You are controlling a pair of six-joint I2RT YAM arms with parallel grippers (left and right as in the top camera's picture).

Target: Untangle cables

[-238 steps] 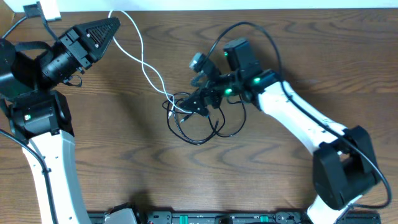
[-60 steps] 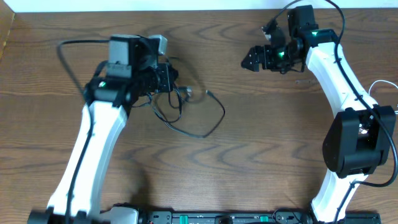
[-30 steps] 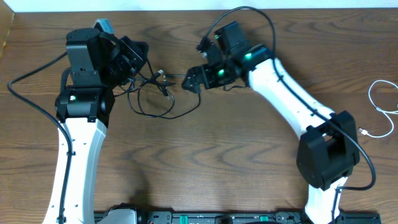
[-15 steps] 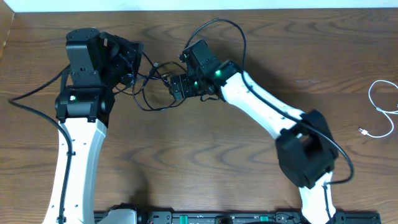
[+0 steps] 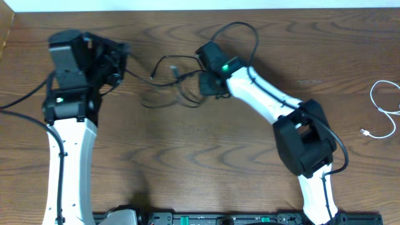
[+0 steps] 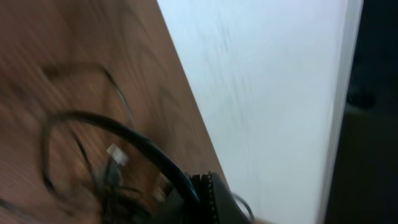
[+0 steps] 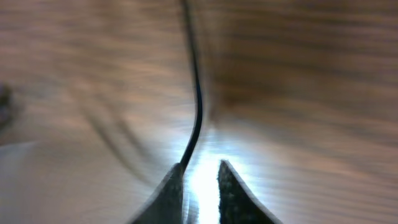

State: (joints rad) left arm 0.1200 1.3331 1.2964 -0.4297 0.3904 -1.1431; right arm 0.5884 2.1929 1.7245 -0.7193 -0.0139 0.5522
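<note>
- The right claw (image 5: 208, 84) has its jaws almost closed, with only a thin bright slit between them. The black cable (image 7: 196, 106) runs off from the tip of one finger (image 7: 171, 190), but blur hides whether it is pinched.
- The left claw (image 5: 117, 57) is too dark and blurred to tell how far open it is. The cable leads up to its mouth.
- Between the two claws the cable sags in loose loops just beside the right claw. Probably the claws are set apart to pull the tangle open.
- The white cable (image 5: 382, 100) lies well away from both claws, free of the knot.
</note>
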